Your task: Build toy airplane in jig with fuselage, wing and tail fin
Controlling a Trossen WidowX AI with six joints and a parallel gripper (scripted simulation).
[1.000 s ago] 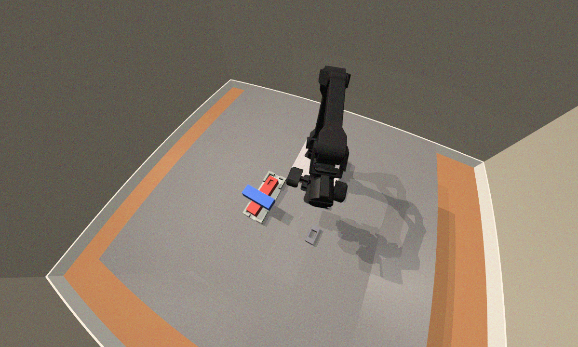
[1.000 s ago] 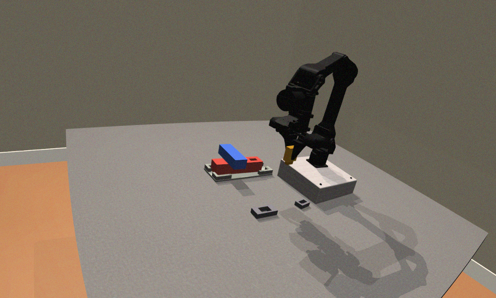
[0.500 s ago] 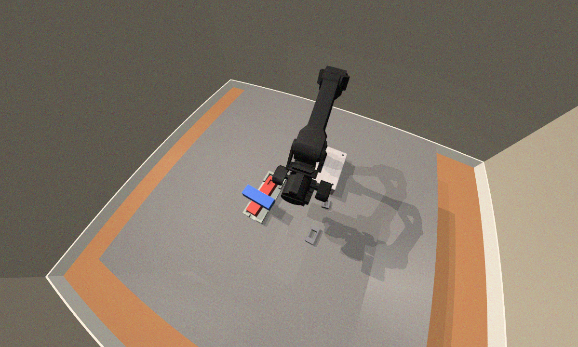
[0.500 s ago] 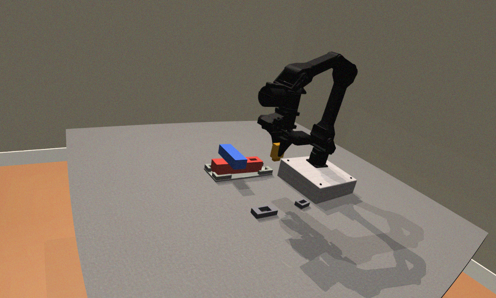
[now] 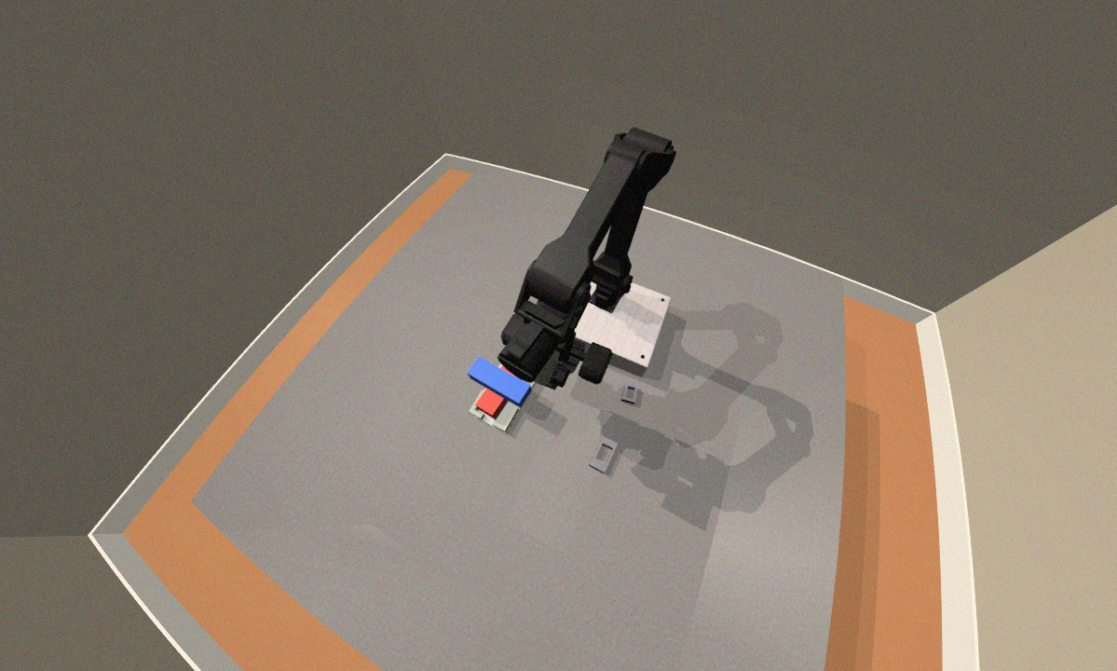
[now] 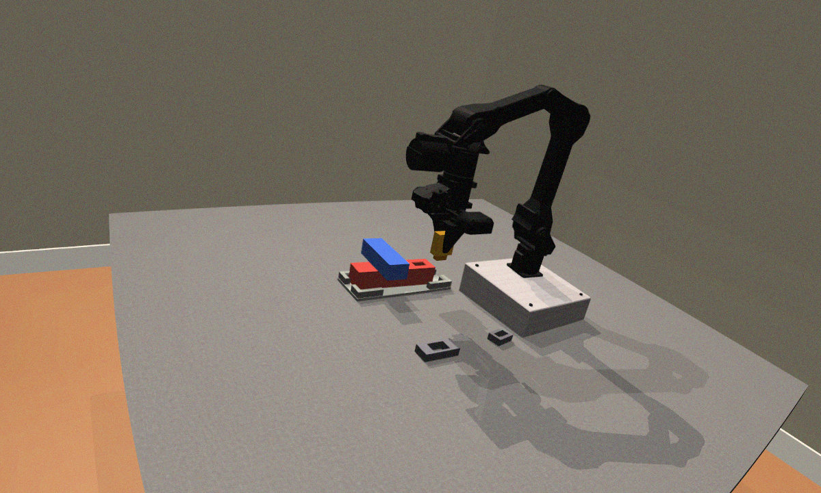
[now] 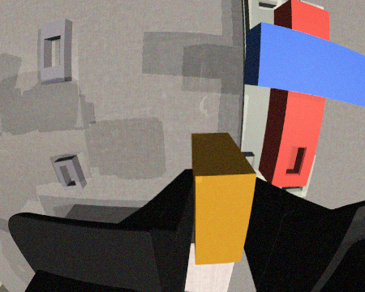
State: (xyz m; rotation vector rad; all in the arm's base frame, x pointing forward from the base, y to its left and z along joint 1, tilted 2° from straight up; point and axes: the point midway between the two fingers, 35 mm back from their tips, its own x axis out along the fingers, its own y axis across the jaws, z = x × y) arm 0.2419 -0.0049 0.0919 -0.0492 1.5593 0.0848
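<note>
The red fuselage [image 5: 489,403] [image 6: 363,277] [image 7: 300,122] lies in the pale cradle [image 5: 503,423] [image 6: 400,291] [image 7: 255,118] and looks flat. The blue wing [image 5: 498,380] [image 6: 383,256] [image 7: 308,65] lies crosswise on top of it; its tab is hidden. The tail socket [image 6: 418,263] [image 7: 297,161] is empty. My gripper [image 6: 442,242] [image 7: 210,177] is shut on the yellow tail fin [image 6: 439,244] [image 7: 223,219], held upright in the air beside the tail end of the fuselage, above its height. In the top view the arm hides the fin and fingertips.
A larger grey holder [image 5: 603,455] [image 6: 437,350] [image 7: 56,50] and a smaller grey holder [image 5: 629,393] [image 6: 500,337] [image 7: 70,171] stand on the table, both empty. The white base block [image 5: 629,329] [image 6: 523,287] carries the arm, close to the cradle's tail end.
</note>
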